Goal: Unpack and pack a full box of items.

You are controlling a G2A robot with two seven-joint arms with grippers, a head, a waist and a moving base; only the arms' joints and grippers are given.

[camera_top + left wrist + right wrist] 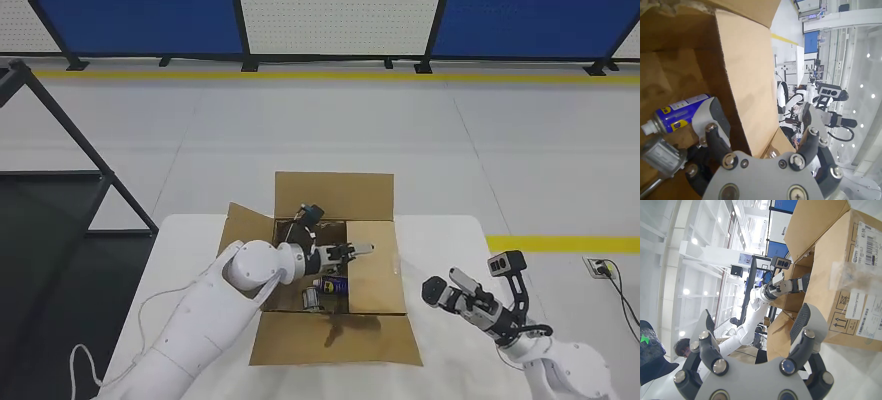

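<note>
An open cardboard box (335, 195) stands mid-table with its right flap folded in and the others spread. Inside lie a blue spray can (677, 113) (331, 285) and a grey metal motor part (660, 155) (310, 298). My left gripper (759, 106) (350, 250) is open at the free edge of the box's right flap (749, 81), one finger inside beside the can and the other above the flap, holding nothing. My right gripper (757, 313) (445, 283) hangs open and empty over the table to the right of the box (848, 275), facing its labelled side. The left gripper (800, 283) also appears there at the box's opening.
The white table (440, 235) has bare surface on the right, around the right arm. The box's front flap (335, 340) lies flat toward me. A black metal frame (70, 140) stands off the table's left, and blue partitions (140, 25) line the back.
</note>
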